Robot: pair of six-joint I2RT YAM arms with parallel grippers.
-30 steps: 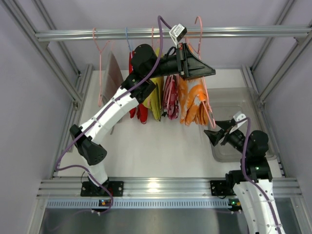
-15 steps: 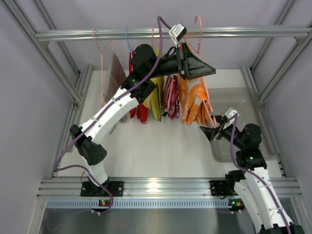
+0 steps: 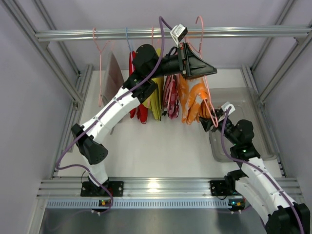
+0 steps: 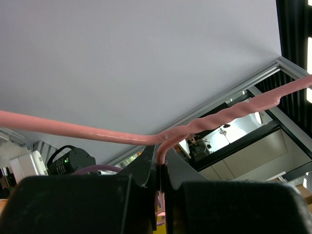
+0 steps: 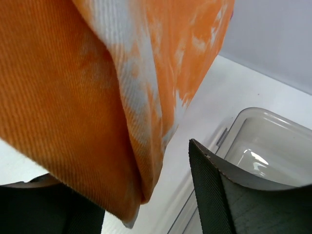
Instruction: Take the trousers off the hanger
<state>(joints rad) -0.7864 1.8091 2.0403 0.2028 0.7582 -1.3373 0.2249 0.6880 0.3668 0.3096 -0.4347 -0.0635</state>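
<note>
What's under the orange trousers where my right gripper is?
Below the orange trousers: bare white table and the corner of a clear bin. The right gripper has its jaws open either side of the hem. The cloth covers one finger's tip and everything behind it.

The orange trousers [image 3: 193, 97] had white blotches. At nine o'clock from them, the pink trousers [image 3: 170, 96] showed white patches. Further that way hung a yellow garment [image 3: 157, 101] and a red garment [image 3: 141, 112]. The hanger [image 4: 97, 132] was a glossy pink. The left gripper [image 4: 160, 170] was black.
</note>
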